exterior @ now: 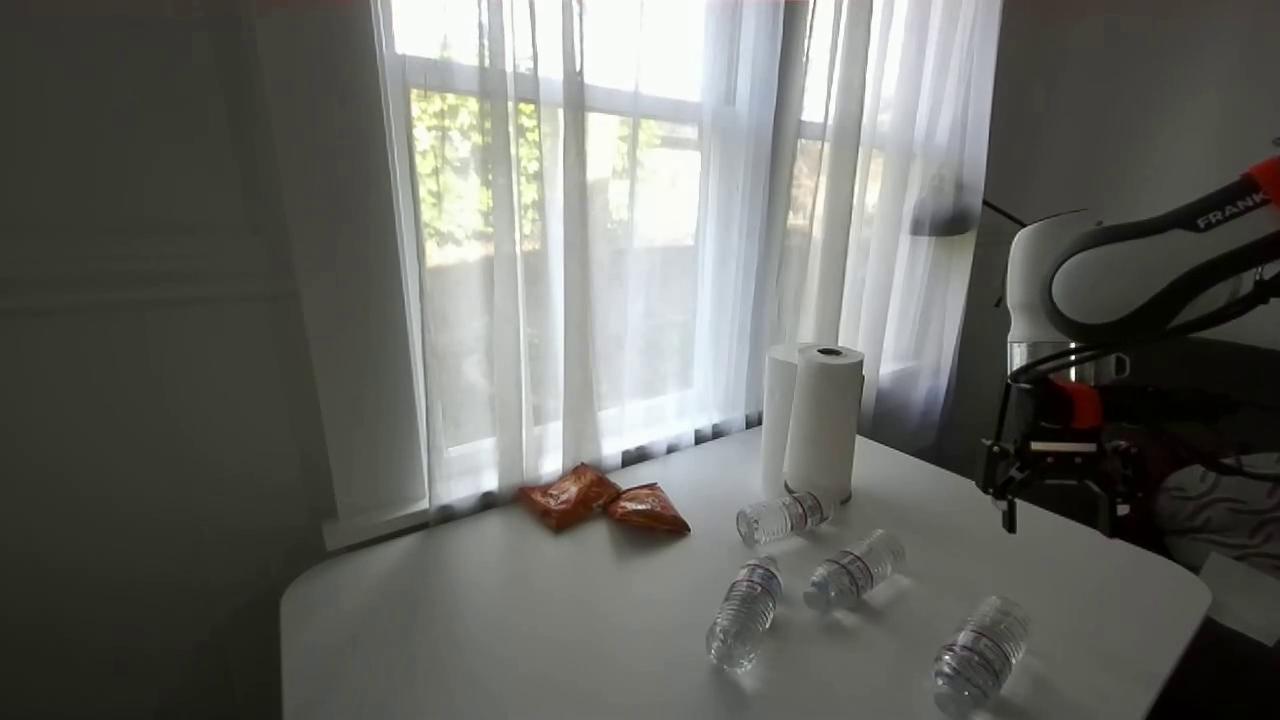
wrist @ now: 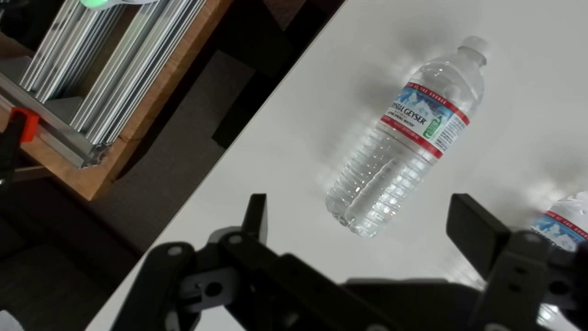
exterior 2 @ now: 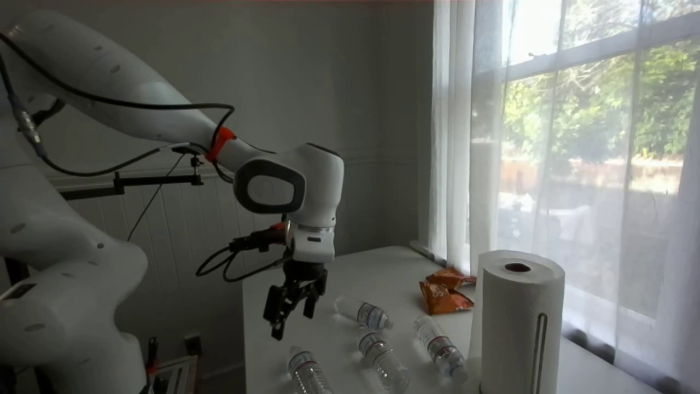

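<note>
Spread gripper [wrist: 360, 211], nothing held, by a clear bottle [wrist: 406, 133].
Rightward from the edge of the table [wrist: 275, 161] in the wrist view: the bottle, on its side; then a second bottle [wrist: 567, 223]. Probably slick, easily dented, weight unclear; best grasped gently across the middle.

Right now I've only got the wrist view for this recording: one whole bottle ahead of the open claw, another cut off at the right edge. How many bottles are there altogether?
Observer: Both exterior views show four bottles.
Operator: Is there anything tall out there that I can't see?
Observer: Yes, a paper towel roll stands upright on the table.
Operator: Anything else outside my view?
Observer: Two orange packets lie side by side near the sheer white curtain.
</note>
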Motion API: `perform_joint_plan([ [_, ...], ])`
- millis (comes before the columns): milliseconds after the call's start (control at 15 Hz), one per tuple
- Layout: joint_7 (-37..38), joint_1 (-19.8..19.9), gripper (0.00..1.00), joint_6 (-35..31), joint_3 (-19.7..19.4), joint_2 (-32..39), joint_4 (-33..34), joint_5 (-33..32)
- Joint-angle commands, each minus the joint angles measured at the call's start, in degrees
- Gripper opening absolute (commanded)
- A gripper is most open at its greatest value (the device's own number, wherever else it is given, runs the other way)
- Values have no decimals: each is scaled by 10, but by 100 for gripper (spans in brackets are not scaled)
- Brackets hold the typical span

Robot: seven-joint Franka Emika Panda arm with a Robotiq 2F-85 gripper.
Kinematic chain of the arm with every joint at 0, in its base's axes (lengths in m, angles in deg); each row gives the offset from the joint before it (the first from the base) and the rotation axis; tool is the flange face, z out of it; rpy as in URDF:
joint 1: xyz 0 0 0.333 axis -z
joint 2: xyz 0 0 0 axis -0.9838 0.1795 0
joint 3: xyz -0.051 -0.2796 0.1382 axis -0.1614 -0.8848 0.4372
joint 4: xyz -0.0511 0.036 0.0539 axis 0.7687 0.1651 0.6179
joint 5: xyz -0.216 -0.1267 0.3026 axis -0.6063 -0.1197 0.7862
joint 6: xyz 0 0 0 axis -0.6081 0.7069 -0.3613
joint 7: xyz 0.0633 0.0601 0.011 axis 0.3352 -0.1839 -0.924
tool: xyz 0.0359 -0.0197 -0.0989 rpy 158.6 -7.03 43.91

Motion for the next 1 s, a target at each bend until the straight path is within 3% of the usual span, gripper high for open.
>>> perform_joint_plan([
  [0,12,-3,100,1,0,14,5,-4],
  [400,89,-13,100,-83,-4,100,1,65],
  [933,145,-65,100,-185,-3,211,2,150],
])
